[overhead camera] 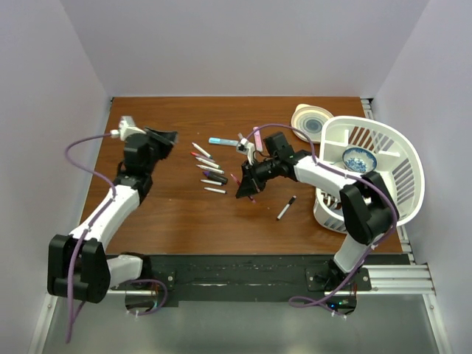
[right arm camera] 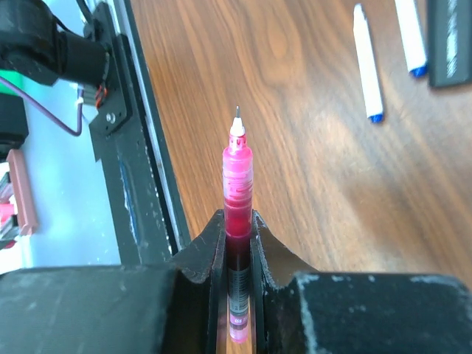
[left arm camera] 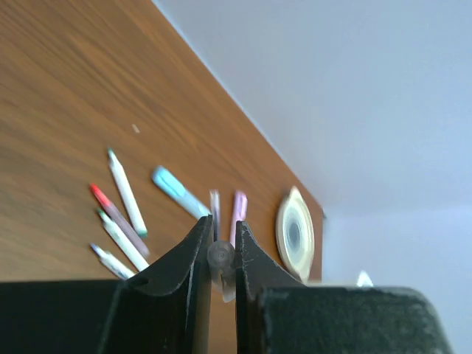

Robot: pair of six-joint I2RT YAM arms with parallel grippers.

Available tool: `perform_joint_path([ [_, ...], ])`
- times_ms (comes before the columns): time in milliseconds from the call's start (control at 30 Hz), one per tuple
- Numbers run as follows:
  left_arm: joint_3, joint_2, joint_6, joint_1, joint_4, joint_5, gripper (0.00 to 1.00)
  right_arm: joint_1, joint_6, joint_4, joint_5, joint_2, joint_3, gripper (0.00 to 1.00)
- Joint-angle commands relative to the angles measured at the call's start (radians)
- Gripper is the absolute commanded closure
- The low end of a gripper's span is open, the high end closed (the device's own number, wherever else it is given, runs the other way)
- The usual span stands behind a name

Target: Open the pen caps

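1 right gripper (right arm camera: 237, 217), left of the white basket (overhead camera: 402, 158): jaws clamped on 1 pink pen (right arm camera: 237, 169), its tip bare. 1 black-tipped pen (overhead camera: 286, 208) lay flat on the table (overhead camera: 162, 214) between that gripper and the basket, touching neither. Farther left, 1 row of pens (overhead camera: 209, 169), about six, with their pen caps (left arm camera: 99, 194) off and bare wood nearer. 1 left gripper (left arm camera: 223, 225), leftmost: pinched on 1 greyish piece (left arm camera: 220, 257), cap or not unclear. Beyond: 1 teal pen (overhead camera: 220, 140), 1 pale pink pen (overhead camera: 258, 138), and 1 round dish (overhead camera: 311, 122) by the basket.

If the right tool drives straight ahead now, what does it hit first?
Probably the brown wooden tabletop, met by the uncapped pink plastic pen that the right tool clamps; depth is unclear.
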Motion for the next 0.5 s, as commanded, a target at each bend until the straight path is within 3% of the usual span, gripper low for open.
perform_joint_path([
  [0,0.055,-0.015,0.056,0.109,-0.082,0.005,1.0,0.015,-0.031,-0.032,-0.018,0.001,0.022,1.0],
  [100,-0.003,-0.01,0.06,0.196,-0.147,0.025,1.0,0.015,-0.078,-0.052,-0.011,-0.02,0.022,1.0],
  [233,-0.103,0.086,0.059,0.334,-0.113,0.074,1.0,0.013,-0.092,-0.055,-0.023,-0.026,0.022,1.0],
  [467,-0.085,0.304,0.059,0.426,-0.083,0.077,1.0,0.013,-0.103,-0.064,-0.023,-0.017,0.03,1.0],
])
